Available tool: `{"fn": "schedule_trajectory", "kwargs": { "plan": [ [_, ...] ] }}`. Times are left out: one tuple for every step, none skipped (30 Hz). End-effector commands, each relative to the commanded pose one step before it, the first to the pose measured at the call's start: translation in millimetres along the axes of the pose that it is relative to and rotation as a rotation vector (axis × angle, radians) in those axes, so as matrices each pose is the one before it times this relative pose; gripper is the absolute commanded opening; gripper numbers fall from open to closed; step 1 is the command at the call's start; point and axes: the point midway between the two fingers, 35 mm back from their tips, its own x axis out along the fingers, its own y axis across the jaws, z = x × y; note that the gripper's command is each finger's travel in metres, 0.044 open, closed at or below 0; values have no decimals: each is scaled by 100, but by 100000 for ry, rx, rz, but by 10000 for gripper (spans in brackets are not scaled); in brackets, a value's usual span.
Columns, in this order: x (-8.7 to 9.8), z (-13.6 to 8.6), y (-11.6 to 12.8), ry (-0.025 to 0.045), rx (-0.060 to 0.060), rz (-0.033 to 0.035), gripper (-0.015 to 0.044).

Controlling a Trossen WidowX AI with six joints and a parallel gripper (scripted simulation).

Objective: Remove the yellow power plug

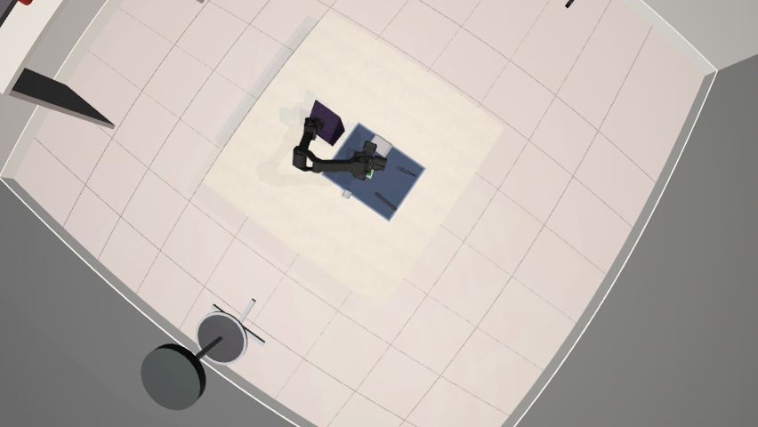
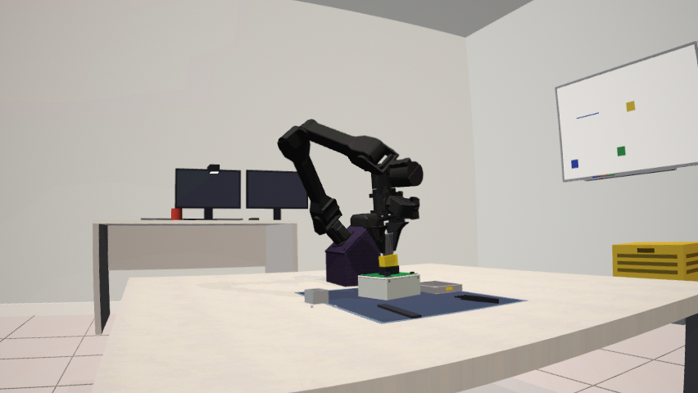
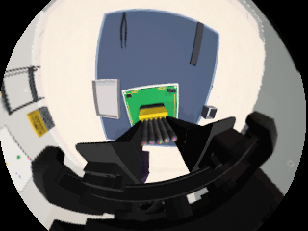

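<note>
Fingers (image 2: 392, 246), one pair, closed on yellow power plug (image 2: 387, 260) (image 3: 153, 114), seated in black socket (image 2: 388, 270); risk: slipping off, should the pull run straight upward.

We see plug (image 2: 388, 260) (image 3: 153, 114), centre of wrist frame: yellow, plastic-looking, smooth, matt. Gripper (image 2: 393, 239) (image 3: 154, 121): black, dull, hard-plastic look. Circuit board (image 2: 381, 274) (image 3: 166, 97): flat green, smooth. Tray (image 2: 441, 287) (image 3: 106, 98): grey, plastic-looking, matt. Mat (image 1: 371, 193) (image 2: 449, 303) (image 3: 154, 48): blue, matt, smooth. Tabletop (image 1: 328, 233) (image 2: 244, 341) (image 3: 72, 48): pale, faintly mottled, low sheen; wood-like grain along edge, lower right of exterior frame.
</note>
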Motion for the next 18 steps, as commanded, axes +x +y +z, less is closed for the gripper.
{"fn": "schedule_trajectory", "kwargs": {
  "plan": [
    [-1496, 18, -1, -2471, -466, 1060, 0],
    [1, 1, 176, -14, -5, -2017, 0],
    [2, 1, 213, -15, -6, -2436, 0],
    [3, 0, 240, -15, -7, -2745, 0],
    [3, 0, 256, -12, -8, -2925, 0],
    [4, 0, 260, -8, -7, -2967, 0],
    [4, -1, 251, -2, -6, -2867, 0],
    [4, -1, 231, 4, -5, -2633, 0],
    [3, -1, 200, 8, -3, -2278, 0],
    [2, -1, 160, 10, -1, -1820, 0],
    [-70, -1, 105, 8, -1, -1282, 0],
    [0, -1, 61, 10, 0, -693, 0],
    [0, 0, 0, 0, 0, 0, 0],
    [0, 0, -40, 3, 1, 470, 0],
    [0, 1, -100, -6, 0, 1145, 0],
    [0, 1, -148, -9, 1, 1696, 0],
    [1, 1, -190, -10, 2, 2175, 0],
    [2, 1, -224, -8, 3, 2557, 0]
  ]
}}
